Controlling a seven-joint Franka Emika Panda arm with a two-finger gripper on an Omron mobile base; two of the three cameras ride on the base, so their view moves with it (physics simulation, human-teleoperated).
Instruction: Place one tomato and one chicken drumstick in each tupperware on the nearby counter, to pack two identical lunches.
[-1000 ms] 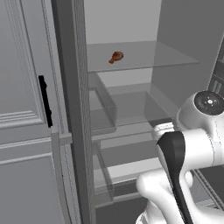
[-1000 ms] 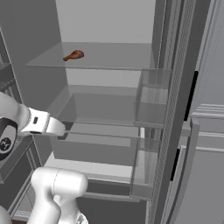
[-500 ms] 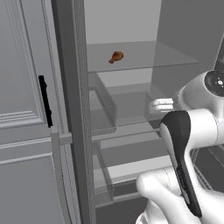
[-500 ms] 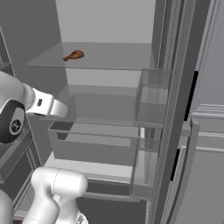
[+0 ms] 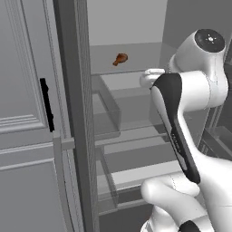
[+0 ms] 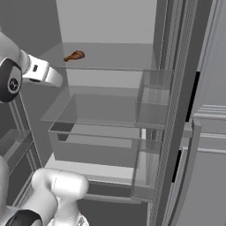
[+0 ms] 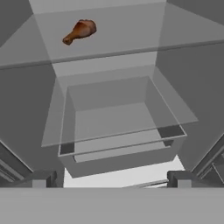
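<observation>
Left base view: one chicken drumstick (image 5: 120, 59) lies on the upper glass shelf (image 5: 136, 70) of the open fridge, above a clear drawer (image 5: 106, 108); the white arm (image 5: 181, 118) stands right of the drawer. Right base view: the drumstick (image 6: 74, 56) rests toward the shelf's (image 6: 110, 62) left rear, above the drawer (image 6: 101, 119). Hand view: the jaws stand fully apart, holding nothing, well below the drumstick (image 7: 80, 31), with the drawer (image 7: 118, 131) between.

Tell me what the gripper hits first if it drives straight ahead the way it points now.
Probably the lower glass shelf in the fridge: the open gripper points at it, below the glass shelf holding the chicken drumstick. Depth is unclear, so treat this as likely, not certain.
</observation>
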